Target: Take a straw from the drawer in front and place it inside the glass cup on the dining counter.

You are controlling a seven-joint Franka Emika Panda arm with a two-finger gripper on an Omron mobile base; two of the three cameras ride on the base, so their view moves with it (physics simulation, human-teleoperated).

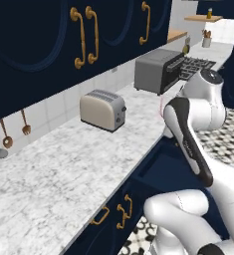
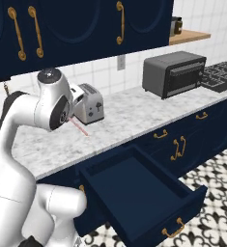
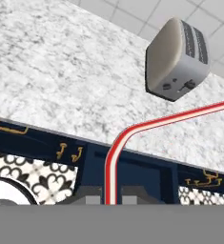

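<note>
The gripper point(image 3: 111, 194) is clamped tight on the straw point(image 3: 132, 131), its two dark fingertips point(image 3: 87, 194) pressed against the stem at the bottom of the hand view. From there the red-and-white straw rises straight, bends, and runs off toward the right edge of that view. In the right base view the same straw point(image 2: 78, 127) shows as a thin pink line slanting out from under the arm's wrist, above the marble worktop point(image 2: 129, 113); in the left base view only a faint pink sliver point(image 1: 162, 105) of it shows beside the white wrist.

Below and in front of the hand, the drawer point(image 2: 144, 193) stands pulled well out from the navy cabinet run, its inside dark and its curved brass handle point(image 2: 174, 229) facing the patterned floor point(image 2: 216, 169). In the left base view the open drawer point(image 1: 161, 167) lies just beside the forearm.

On the worktop, a silver toaster point(image 2: 88, 103) sits close behind the wrist, near the tiled wall. Farther along stands a grey toaster oven point(image 2: 175, 72). Navy wall cabinets point(image 2: 81, 29) with long brass handles hang above.
</note>
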